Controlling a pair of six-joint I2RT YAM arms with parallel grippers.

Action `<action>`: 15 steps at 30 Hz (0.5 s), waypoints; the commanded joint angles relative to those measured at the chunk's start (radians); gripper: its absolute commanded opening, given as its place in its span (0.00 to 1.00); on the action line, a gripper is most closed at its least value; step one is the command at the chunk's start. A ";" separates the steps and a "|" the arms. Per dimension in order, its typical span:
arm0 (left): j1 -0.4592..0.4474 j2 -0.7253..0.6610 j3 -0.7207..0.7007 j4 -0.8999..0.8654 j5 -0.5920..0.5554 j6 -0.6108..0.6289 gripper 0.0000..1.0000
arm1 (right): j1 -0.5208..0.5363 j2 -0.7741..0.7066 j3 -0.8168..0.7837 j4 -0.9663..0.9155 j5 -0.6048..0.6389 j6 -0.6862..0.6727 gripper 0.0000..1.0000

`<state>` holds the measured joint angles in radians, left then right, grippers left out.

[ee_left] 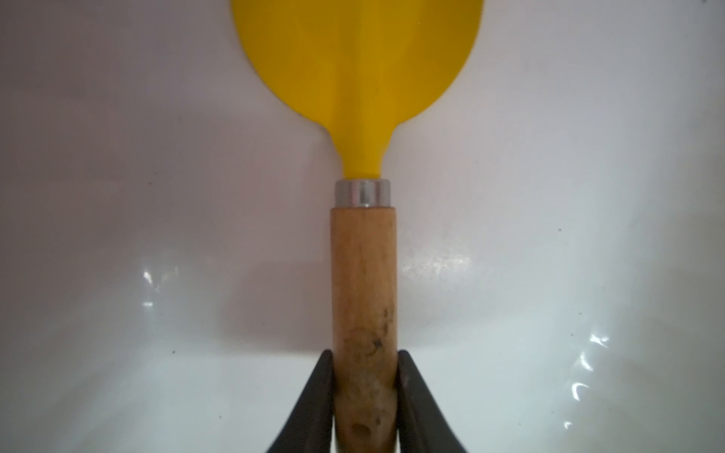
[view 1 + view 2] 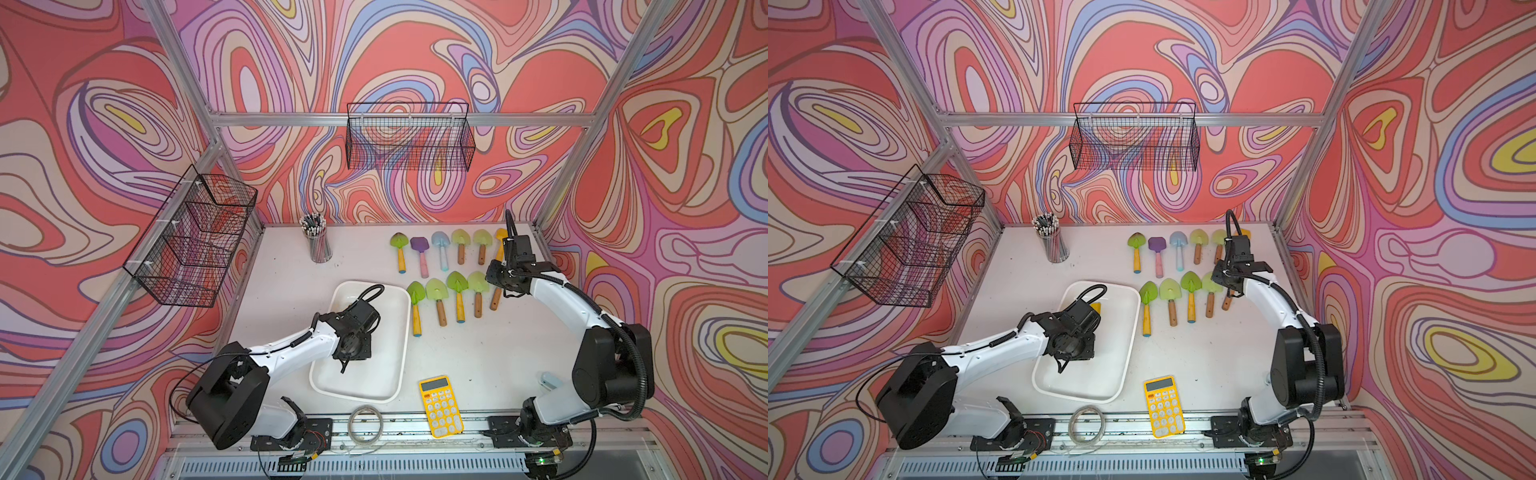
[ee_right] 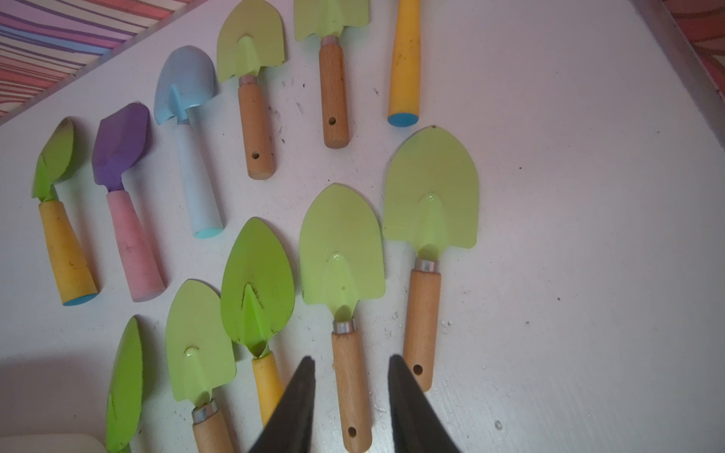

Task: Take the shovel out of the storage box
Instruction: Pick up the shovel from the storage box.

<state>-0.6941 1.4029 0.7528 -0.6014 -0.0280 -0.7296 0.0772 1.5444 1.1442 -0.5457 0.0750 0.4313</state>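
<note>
Backdrop: Swirling pink and purple walls [image 2: 124,145] all round, white table [image 2: 498,353] below, and the action is on the left side.
Box [image 2: 374,376]: sits toward the front of the table, just beside a yellow calculator [image 2: 440,407], with the left wrist dipped right down into it.
Shovel [image 1: 363,274]: inside the box, on its floor or just off it, I can't tell which. It has a yellow blade, a metal collar and a wooden handle. In a top view only a sliver of yellow [image 2: 1096,308] peeks past the wrist.
Left gripper [image 1: 365,355]: pinched in tight, one finger pressed to each side of the handle near its tail end. That's a hold on the shovel!
Right gripper [image 3: 352,357]: hanging above the laid-out shovels [image 3: 341,251] at the back right, jaws parted, nothing between them.
Handling: my call is light and stiff, no flex, nothing fragile. Round wood can roll or twist in a pinch, and the blade end will want to droop with the grip this far back.
Where to hold: the handle is the spot. Nearer the collar would balance better, but this looks workable.
Next: lift straight up, clear the rim, then carry it out over the table.
Risk: the blade tip snagging the box wall and dragging the box along.
</note>
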 commanded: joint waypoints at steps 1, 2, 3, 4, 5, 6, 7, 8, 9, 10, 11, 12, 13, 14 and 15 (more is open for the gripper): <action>-0.003 0.013 0.002 -0.013 -0.010 -0.004 0.15 | 0.001 -0.012 -0.006 0.007 -0.011 -0.006 0.33; -0.004 0.011 -0.001 -0.006 -0.004 -0.001 0.10 | 0.001 -0.014 -0.006 0.009 -0.014 -0.006 0.33; -0.004 0.009 -0.001 -0.001 0.001 0.001 0.05 | 0.001 -0.015 -0.006 0.009 -0.014 -0.005 0.33; -0.004 0.007 -0.002 0.001 0.004 0.004 0.01 | 0.001 -0.017 -0.008 0.012 -0.014 -0.006 0.33; -0.004 0.004 -0.001 0.005 0.008 0.007 0.00 | 0.002 -0.017 -0.008 0.012 -0.014 -0.006 0.33; -0.003 0.002 0.000 0.006 0.013 0.011 0.00 | 0.001 -0.018 -0.008 0.012 -0.014 -0.007 0.33; -0.004 -0.001 0.004 0.005 0.014 0.015 0.00 | 0.003 -0.022 -0.010 0.012 -0.017 -0.007 0.33; -0.004 -0.005 0.009 0.004 0.016 0.021 0.00 | 0.005 -0.027 -0.012 0.015 -0.023 -0.006 0.33; -0.002 -0.009 0.013 0.003 0.020 0.027 0.00 | 0.007 -0.030 -0.014 0.021 -0.033 -0.009 0.34; 0.001 -0.013 0.020 0.000 0.024 0.033 0.00 | 0.017 -0.037 -0.016 0.029 -0.045 -0.017 0.34; 0.004 -0.017 0.026 -0.001 0.028 0.037 0.00 | 0.032 -0.041 -0.020 0.041 -0.050 -0.024 0.33; 0.009 -0.020 0.032 -0.002 0.035 0.041 0.00 | 0.047 -0.042 -0.022 0.052 -0.060 -0.034 0.33; 0.018 -0.025 0.038 -0.002 0.043 0.048 0.00 | 0.065 -0.039 -0.023 0.060 -0.068 -0.043 0.34; 0.027 -0.031 0.041 0.001 0.058 0.056 0.00 | 0.088 -0.034 -0.022 0.064 -0.068 -0.048 0.34; 0.039 -0.036 0.044 0.005 0.070 0.064 0.00 | 0.107 -0.031 -0.020 0.067 -0.070 -0.055 0.34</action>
<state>-0.6792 1.3975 0.7609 -0.5949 0.0143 -0.6930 0.1333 1.5318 1.1347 -0.5114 0.0307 0.4080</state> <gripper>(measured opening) 0.212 0.337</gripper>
